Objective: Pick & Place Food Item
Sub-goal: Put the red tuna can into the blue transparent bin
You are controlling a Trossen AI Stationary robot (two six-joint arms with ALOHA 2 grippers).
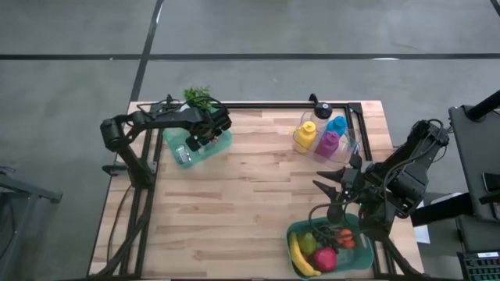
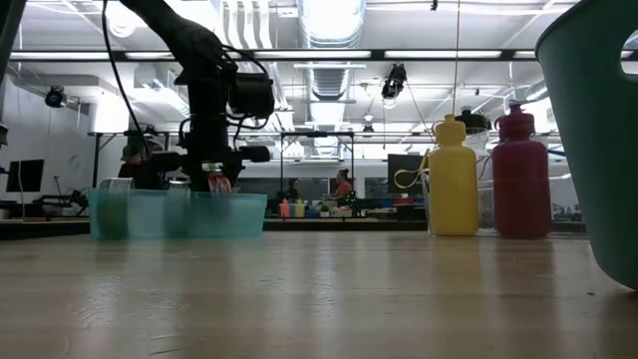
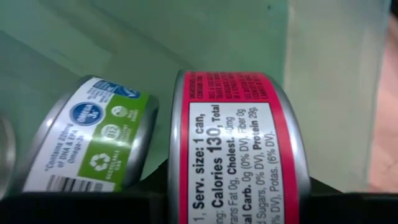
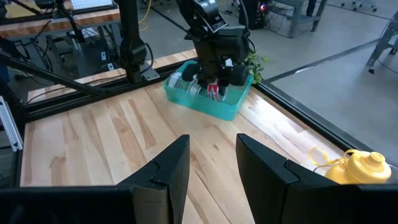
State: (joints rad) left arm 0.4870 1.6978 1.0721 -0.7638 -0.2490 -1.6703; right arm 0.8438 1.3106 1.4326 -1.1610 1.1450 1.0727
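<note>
Reaching down into the teal bin [image 1: 219, 145] at the back left of your table [image 1: 250, 187], your left gripper [image 4: 214, 87] nears a red can [image 3: 239, 155]. A green and blue can [image 3: 93, 140] lies just beside it. Your right gripper [image 4: 211, 165] waits over the green basket [image 1: 301, 234], fingers a little apart, holding nothing.

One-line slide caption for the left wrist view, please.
Left gripper's close-up inside the teal bin: red-labelled can in front, green-and-white-labelled can beside it.
</note>
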